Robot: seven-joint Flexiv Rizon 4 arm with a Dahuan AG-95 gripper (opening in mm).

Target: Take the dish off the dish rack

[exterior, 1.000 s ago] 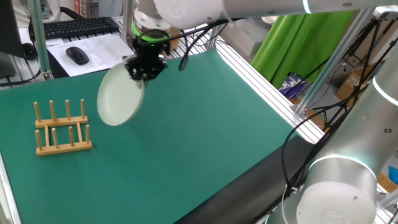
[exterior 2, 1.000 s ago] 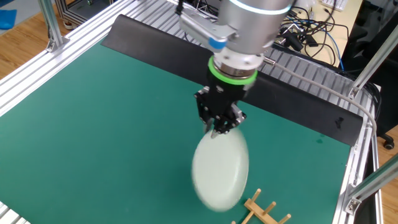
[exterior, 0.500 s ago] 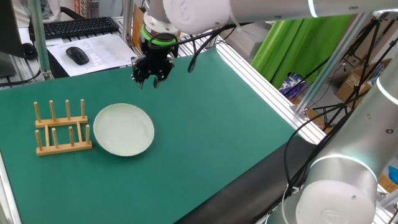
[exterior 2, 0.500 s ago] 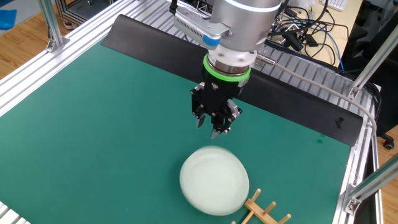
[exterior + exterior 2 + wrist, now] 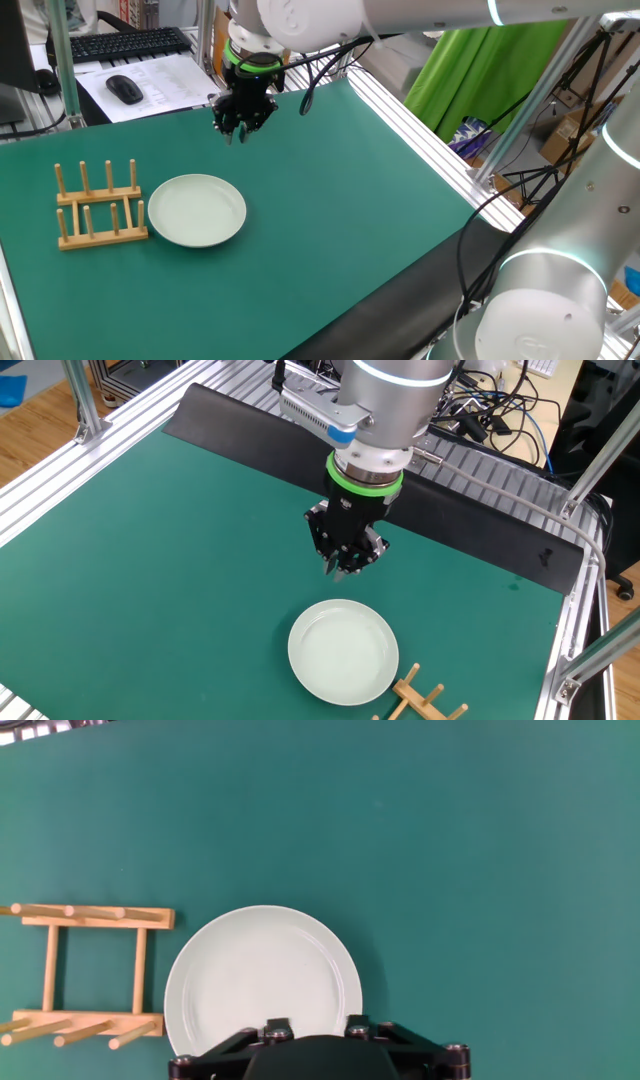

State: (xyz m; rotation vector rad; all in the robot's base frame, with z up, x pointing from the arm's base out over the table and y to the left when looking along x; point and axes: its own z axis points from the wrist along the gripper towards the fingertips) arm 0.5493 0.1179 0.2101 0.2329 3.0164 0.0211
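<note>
Dish (image 5: pixel 197 209) (image 5: pixel 343 651) (image 5: pixel 262 982) flat on green mat (image 5: pixel 330 190), face up, just beside rack (image 5: pixel 97 205) (image 5: pixel 428 700) (image 5: pixel 85 975) and clear of its pegs; whether rim touches rack, cannot tell. Gripper (image 5: pixel 240 131) (image 5: pixel 343 567) up in the air above mat, well apart from dish, holding nothing, fingers parted a little. Rack upright on mat with no dish between pegs.
</note>
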